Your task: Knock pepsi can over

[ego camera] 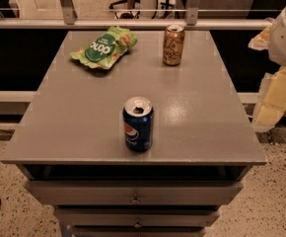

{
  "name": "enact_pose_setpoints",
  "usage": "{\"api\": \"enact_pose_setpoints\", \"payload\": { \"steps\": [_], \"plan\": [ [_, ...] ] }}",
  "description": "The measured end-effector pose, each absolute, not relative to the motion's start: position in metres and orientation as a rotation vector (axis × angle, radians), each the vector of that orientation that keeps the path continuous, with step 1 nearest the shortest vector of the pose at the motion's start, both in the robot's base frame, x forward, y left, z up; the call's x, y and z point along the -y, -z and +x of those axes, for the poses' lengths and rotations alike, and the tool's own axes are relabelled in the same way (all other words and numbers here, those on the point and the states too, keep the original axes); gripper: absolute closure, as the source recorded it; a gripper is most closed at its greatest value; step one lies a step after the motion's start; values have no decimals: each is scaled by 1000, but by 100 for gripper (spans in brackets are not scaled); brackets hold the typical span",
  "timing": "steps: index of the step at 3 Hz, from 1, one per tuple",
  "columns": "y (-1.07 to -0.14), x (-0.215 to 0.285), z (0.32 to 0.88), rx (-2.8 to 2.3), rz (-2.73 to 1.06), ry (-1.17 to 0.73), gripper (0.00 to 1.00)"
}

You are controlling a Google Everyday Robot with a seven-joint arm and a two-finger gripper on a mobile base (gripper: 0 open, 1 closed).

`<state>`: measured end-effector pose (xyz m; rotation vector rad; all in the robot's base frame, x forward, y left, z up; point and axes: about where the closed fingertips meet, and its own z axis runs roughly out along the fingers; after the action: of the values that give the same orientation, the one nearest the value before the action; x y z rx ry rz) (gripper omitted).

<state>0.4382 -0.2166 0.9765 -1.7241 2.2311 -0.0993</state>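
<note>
The pepsi can (138, 124) is dark blue with a red-white-blue logo and an opened silver top. It stands upright near the front edge of the grey table (74, 127), about at its middle. My arm comes in at the right edge of the view, beyond the table's right side. The gripper (269, 113) hangs there well above table height, well to the right of the can and apart from it. It holds nothing that I can see.
A copper-gold can (173, 44) stands upright at the back of the table, right of centre. A green snack bag (103, 47) lies at the back left. Drawers (135, 194) sit below the front edge. A railing (133, 22) runs behind the table.
</note>
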Motion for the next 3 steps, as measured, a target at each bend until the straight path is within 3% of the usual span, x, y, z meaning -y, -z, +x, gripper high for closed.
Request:
{"api": "enact_pose_setpoints", "payload": {
  "steps": [3],
  "plan": [
    [-971,182,440,-2158,-1629,-18,0]
  ]
}}
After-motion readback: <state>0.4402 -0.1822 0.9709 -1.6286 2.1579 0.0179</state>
